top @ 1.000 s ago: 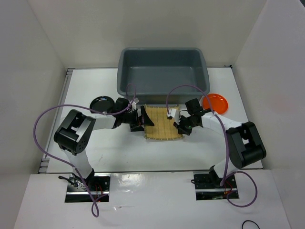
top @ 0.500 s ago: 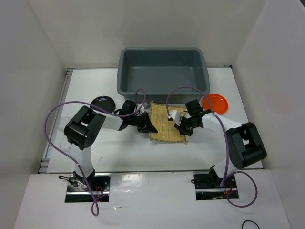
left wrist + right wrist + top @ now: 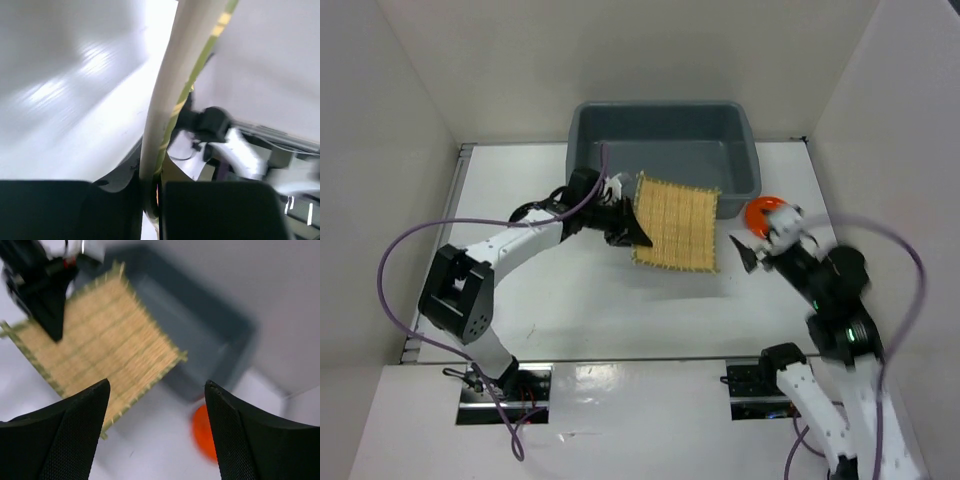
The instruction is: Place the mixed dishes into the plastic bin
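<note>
Since the earlier overhead frame the square tan woven mat (image 3: 678,225) has been lifted to the near wall of the large grey rectangular plastic bin (image 3: 660,108), while the right gripper (image 3: 745,250) has been drawn back beside the small round orange plate (image 3: 767,208), presumably leaving the carry to one arm. At the left wrist the mat (image 3: 170,100) is seen edge-on, clenched between the jaws of the left gripper (image 3: 152,192), a border pinch judged enough for so light a piece. At the right wrist the jaws are spread and empty, the mat (image 3: 100,335) tilted before the bin (image 3: 200,325), not yet inside.
</note>
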